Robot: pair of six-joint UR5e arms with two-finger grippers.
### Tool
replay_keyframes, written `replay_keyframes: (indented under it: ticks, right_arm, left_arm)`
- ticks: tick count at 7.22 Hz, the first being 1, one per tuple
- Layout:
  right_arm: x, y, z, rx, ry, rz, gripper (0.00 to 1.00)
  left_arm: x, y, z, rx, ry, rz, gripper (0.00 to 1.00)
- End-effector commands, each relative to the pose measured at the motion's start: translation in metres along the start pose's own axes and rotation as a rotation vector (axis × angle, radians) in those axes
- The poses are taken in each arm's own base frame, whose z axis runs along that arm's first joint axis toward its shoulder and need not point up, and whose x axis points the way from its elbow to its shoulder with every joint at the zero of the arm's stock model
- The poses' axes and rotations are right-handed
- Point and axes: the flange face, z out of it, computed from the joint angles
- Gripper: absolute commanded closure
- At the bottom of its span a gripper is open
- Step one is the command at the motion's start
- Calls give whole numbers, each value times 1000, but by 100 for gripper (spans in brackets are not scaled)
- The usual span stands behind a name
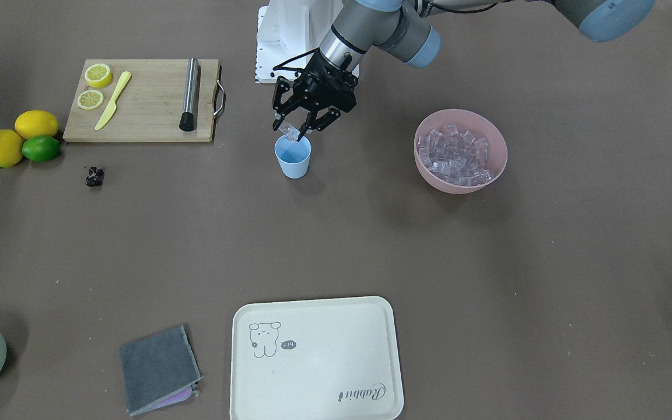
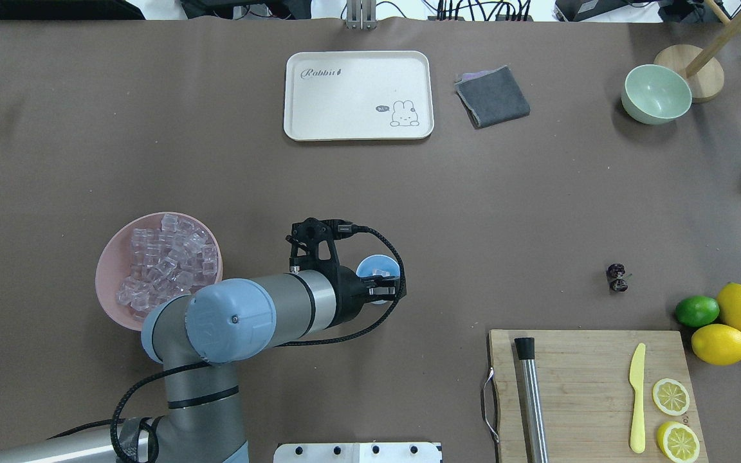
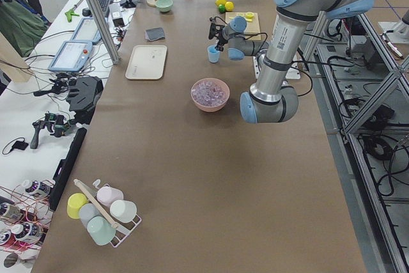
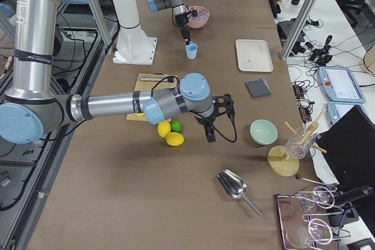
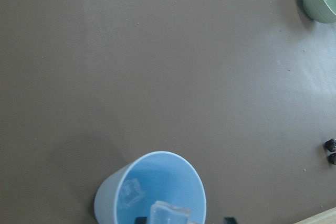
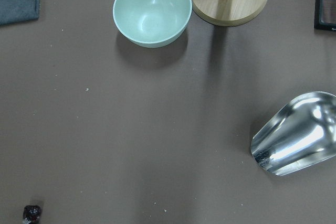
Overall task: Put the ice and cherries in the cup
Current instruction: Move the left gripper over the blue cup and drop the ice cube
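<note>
The light blue cup (image 1: 293, 157) stands mid-table and holds one ice cube (image 5: 130, 192). My left gripper (image 1: 293, 129) hovers right over its rim, jaws closed on ice. A second ice cube (image 1: 290, 133) sits between the fingertips above the cup's mouth. More ice (image 1: 454, 154) fills the pink bowl (image 1: 490, 131). The dark cherries (image 1: 95, 176) lie on the table near the cutting board. My right gripper (image 4: 210, 133) shows only in the exterior right view, beyond the lemons; it is open.
A wooden cutting board (image 1: 143, 99) carries lemon slices, a yellow knife and a metal muddler. Two lemons (image 1: 21, 135) and a lime (image 1: 41, 148) sit beside it. A white tray (image 1: 312, 361), grey cloth (image 1: 158, 367), pale green bowl (image 2: 656, 94) and metal scoop (image 6: 296, 132) lie farther off.
</note>
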Motion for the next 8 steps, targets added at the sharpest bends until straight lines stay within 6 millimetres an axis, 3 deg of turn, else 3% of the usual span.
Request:
replay_keyframes:
  ticks: [1,6,7,8]
  right_arm:
    - [-1,-2,-1,4,0,-4,0]
    - [-2,-3,-1,5,0,-4,0]
    - [-1,-3,-1,4,0,-3,0]
    - [-1,-3,-1,4,0,0,0]
  left_arm:
    - [-3,-14,-1,25,-7,1,100]
    - [-10,-17,0,24,-17,3,100]
    - [-12,-16,0,21,-19,5,68]
    - [-27,-12,1,15,-38,6,31]
